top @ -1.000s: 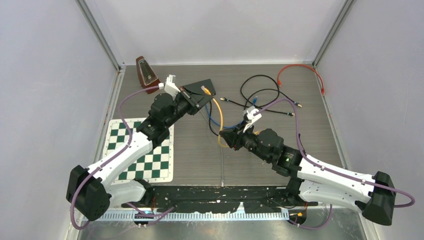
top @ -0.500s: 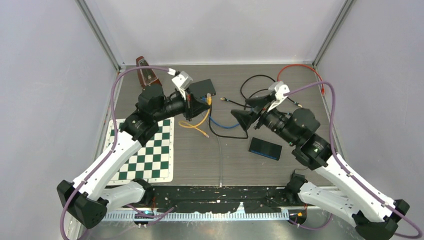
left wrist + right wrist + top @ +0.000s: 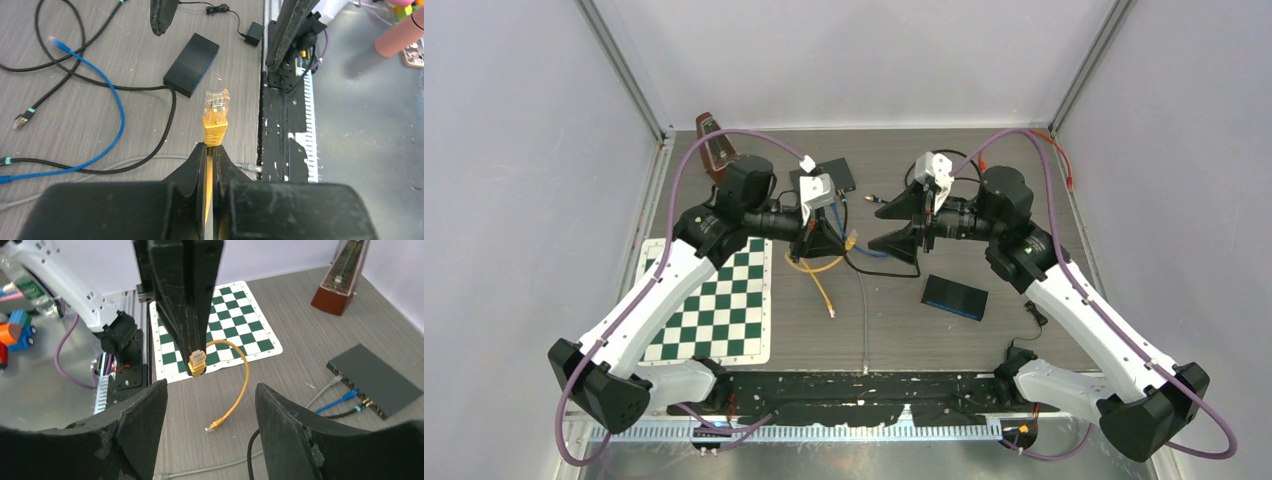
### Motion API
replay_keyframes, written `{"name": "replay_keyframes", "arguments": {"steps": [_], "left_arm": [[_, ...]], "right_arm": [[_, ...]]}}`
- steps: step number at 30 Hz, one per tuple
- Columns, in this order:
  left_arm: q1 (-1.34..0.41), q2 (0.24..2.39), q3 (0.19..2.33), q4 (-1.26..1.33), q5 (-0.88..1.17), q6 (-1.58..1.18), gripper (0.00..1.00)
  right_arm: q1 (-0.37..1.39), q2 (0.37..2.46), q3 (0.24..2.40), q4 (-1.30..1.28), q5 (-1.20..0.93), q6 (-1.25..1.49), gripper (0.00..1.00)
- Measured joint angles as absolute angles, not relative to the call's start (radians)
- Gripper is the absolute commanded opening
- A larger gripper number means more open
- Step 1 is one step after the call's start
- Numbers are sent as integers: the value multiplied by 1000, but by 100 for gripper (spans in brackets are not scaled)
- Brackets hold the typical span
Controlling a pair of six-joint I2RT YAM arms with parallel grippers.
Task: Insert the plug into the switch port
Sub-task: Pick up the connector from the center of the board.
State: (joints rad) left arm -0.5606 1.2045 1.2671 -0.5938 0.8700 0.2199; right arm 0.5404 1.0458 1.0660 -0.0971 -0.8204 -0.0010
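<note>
Above the grey wood-grain table (image 3: 1044, 170), left gripper (image 3: 210, 152) pinches the plug (image 3: 216, 107), right gripper (image 3: 882, 227) wide.

Plug (image 3: 216, 107) now farther from switch (image 3: 372, 377)

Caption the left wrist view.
Left gripper shut on the yellow cable just behind its plug, a black box beyond.

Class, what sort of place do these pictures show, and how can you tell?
Probably a robotics lab test cell: two arms bolted to a walled-in table, with unrelated props: chessboard mat, metronome, network switch.
</note>
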Motion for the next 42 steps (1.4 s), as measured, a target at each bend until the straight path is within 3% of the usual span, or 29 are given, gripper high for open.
{"name": "replay_keyframes", "arguments": {"steps": [4,9,17,23,29,31,33,35,42], "left_arm": [[-561,1232,1284,-659,910,260,2],[-561,1248,1290,-717,932,289,2],[-561,1277,1294,-756,957,299,2],[-561,1299,1307,-782,966,301,2],[-561,1299,1307,-799,974,304,2],[-561,1301,1307,-805,981,305,9],[-561,1302,1307,-807,980,308,22],[-561,1303,1307,-809,972,316,32],[-561,1246,1232,-695,916,290,37]], "right_arm": [[541,1047,1044,-75,-891,-110,70],[541,1064,1036,-48,-950,-199,62],[578,1114,1028,-20,-993,-261,59],[634,1127,1007,-15,-994,-290,45],[640,1133,996,-15,-990,-305,21],[640,1133,996,-16,-989,-312,11],[640,1133,996,-21,-991,-318,6],[640,1132,995,-31,-994,-320,5],[640,1106,923,26,-969,-269,5]]}}
